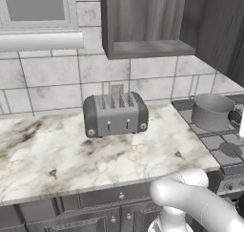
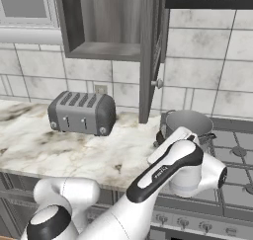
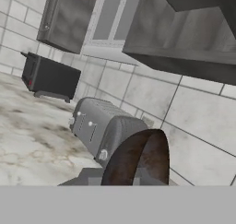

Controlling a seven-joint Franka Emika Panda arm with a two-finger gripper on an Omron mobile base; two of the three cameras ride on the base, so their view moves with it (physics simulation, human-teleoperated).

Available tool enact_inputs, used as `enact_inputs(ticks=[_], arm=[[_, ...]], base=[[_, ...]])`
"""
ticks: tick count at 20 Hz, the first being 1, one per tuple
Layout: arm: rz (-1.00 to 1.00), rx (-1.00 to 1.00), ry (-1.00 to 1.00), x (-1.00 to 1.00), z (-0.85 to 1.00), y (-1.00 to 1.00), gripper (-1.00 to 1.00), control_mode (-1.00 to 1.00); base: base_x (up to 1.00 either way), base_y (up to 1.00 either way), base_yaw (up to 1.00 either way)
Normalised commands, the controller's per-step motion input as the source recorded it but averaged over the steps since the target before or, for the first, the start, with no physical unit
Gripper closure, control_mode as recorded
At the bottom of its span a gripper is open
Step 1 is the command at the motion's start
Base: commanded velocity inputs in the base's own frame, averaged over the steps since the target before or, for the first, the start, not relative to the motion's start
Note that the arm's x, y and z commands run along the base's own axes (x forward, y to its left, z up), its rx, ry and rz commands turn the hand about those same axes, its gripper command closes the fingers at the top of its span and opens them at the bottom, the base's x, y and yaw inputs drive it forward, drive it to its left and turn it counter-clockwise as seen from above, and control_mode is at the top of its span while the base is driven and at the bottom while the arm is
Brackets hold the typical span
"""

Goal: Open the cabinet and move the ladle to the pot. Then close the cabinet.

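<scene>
Hand view: jaws clamped on the ladle (image 3: 138, 158), its brown bowl arching up close to the lens. Right base view puts the pot (image 2: 190, 123) just beyond the wrist, on the stove; cabinet (image 2: 106, 21) door open.

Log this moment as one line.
cabinet: door open | gripper: shut on ladle | pot: on stove, ladle not yet inside | toaster: on counter
</scene>
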Motion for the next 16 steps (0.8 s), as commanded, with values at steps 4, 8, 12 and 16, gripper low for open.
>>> enact_inputs(ticks=[4,8,12,16], arm=[[0.02,0.00,0.00,0.09,0.00,-0.26,1.00,-1.00],[0.01,0.00,0.00,0.00,0.00,-0.25,1.00,-1.00],[0.00,0.00,0.00,0.00,0.00,-0.09,1.00,-1.00],[0.00,0.00,0.02,0.02,-0.01,0.00,1.00,-1.00]], base=[[0.00,0.00,0.00],[0.00,0.00,0.00],[0.00,0.00,0.00],[0.00,0.00,0.00]])
